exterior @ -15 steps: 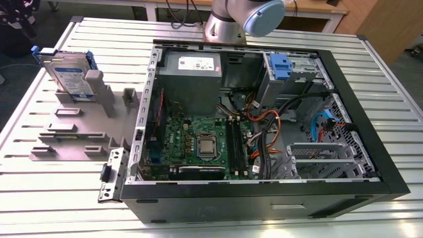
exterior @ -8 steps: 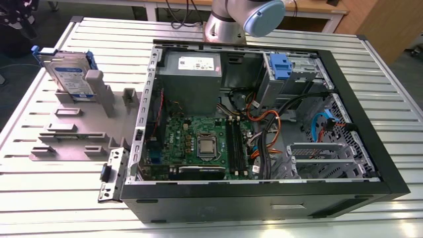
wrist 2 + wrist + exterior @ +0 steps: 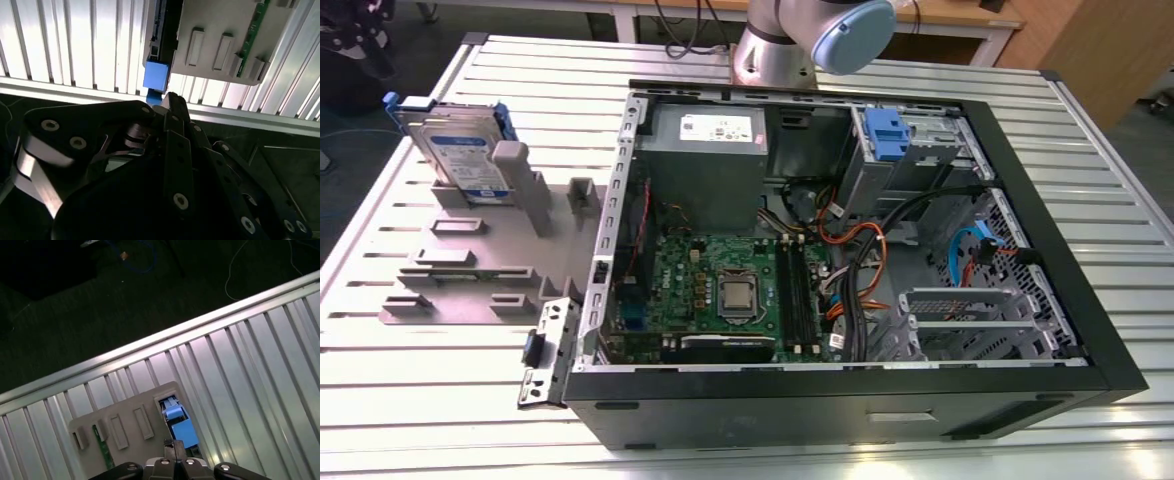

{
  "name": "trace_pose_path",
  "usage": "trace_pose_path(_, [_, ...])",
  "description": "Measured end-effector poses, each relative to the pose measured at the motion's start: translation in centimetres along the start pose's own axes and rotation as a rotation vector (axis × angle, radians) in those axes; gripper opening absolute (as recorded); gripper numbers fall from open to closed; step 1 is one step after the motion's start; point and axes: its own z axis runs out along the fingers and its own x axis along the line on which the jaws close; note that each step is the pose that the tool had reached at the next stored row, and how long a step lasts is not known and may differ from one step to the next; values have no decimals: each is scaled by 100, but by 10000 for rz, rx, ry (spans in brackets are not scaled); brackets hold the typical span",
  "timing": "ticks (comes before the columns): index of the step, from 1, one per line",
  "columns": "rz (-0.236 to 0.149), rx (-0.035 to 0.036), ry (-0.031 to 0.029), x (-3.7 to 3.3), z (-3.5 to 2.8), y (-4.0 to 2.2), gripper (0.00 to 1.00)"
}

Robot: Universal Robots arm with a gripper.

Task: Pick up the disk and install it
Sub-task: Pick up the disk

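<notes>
Disk [image 3: 458, 152]: upright in grey rack [image 3: 494, 270] near table [image 3: 400, 400] corner; fingers [image 3: 172, 107] apparently pressed together, holding nothing.

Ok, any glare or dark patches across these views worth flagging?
Exterior view: even light, the disk reads clearly. Second wrist view: the table blows out white, the tool is a dark mass. First wrist view: mild sheen on the table, the floor nearly black.
</notes>
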Motion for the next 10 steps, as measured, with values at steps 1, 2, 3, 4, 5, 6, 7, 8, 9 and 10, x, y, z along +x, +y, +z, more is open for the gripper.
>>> trace_pose_path(1, [-150,-2,6,0,0,0,11])
trace_pose_path(2, [-310,-4,14,0,0,0,11])
trace_pose_path(3, [-458,-7,20,0,0,0,11])
trace_pose_path(4, [-605,-9,26,0,1,0,11])
trace_pose_path(5, [-747,-11,33,0,0,0,11])
trace_pose_path(6, [-896,-12,39,0,1,0,11])
trace_pose_path(7, [-1035,-15,45,0,1,0,11])
trace_pose_path(8, [-1170,-17,51,0,1,0,11])
trace_pose_path(9, [-1267,-18,55,0,1,0,11])
trace_pose_path(10, [-1348,-20,59,0,1,0,11])
